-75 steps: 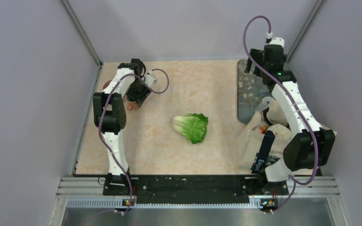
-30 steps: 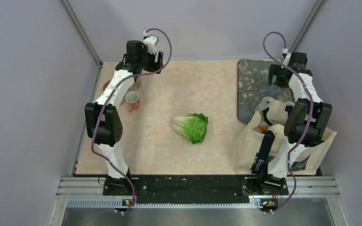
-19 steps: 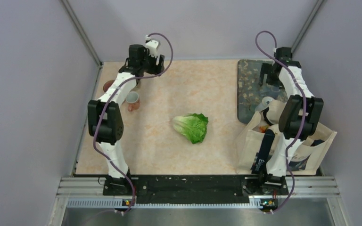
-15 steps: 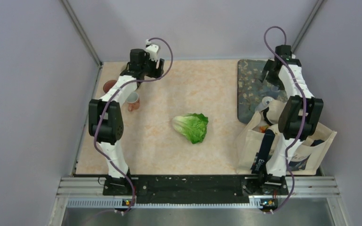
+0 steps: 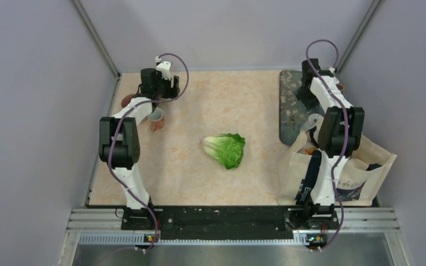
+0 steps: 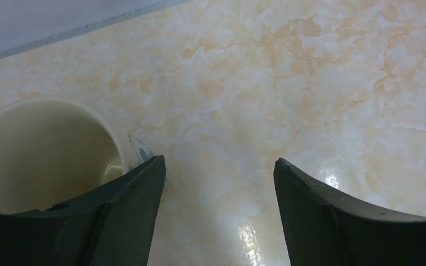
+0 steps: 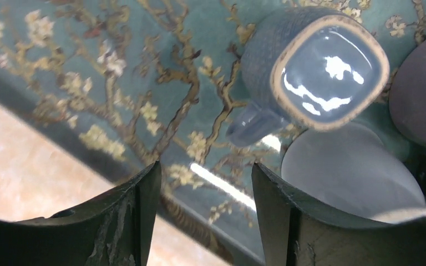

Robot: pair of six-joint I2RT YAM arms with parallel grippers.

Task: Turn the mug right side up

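A small cream mug [image 5: 156, 115] stands on the marble table at the far left with its mouth up; the left wrist view shows its empty inside [image 6: 39, 149]. My left gripper [image 5: 156, 101] [image 6: 219, 163] is open and empty, just behind and beside the mug, its left finger [image 6: 127, 199] close to the rim. My right gripper [image 5: 306, 100] [image 7: 205, 166] is open and empty above the floral mat [image 7: 89, 83]. A blue-grey mug [image 7: 316, 66] with a square tan rim sits on that mat, ahead of the fingers.
A head of lettuce [image 5: 226, 149] lies mid-table. A tote bag [image 5: 338, 172] with items stands at the near right, beside the mat [image 5: 289, 111]. A brown dish [image 5: 127, 101] sits by the left wall. A grey cup lies beside the blue-grey mug.
My left gripper let go of the cream mug, rose toward the back wall, then came back down beside it. My right arm came down over the floral mat.
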